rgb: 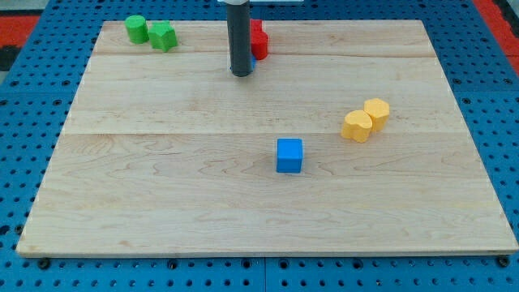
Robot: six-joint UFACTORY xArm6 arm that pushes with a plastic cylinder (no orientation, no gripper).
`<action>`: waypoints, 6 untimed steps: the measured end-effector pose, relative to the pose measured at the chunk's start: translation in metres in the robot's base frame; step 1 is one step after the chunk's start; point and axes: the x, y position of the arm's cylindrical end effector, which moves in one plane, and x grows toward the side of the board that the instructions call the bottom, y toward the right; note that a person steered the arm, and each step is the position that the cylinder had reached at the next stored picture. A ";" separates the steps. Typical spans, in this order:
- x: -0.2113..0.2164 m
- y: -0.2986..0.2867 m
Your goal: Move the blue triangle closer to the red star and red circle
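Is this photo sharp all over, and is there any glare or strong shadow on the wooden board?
Camera view: evenly lit, the board shows no glare; the blue cube and yellow blocks look crisp with only faint shadows; my tip is sharp too, the rod hiding part of the red blocks.

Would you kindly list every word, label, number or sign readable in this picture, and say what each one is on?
None: no readable text anywhere.
The wooden board, the blue cube, the two yellow blocks, the two green blocks and the red blocks carry no markings.
The dark rod is plain; my tip rests beside the red blocks, with a sliver of blue behind it.
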 end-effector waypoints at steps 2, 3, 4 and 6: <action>-0.007 -0.008; -0.012 -0.008; -0.027 -0.003; -0.014 0.025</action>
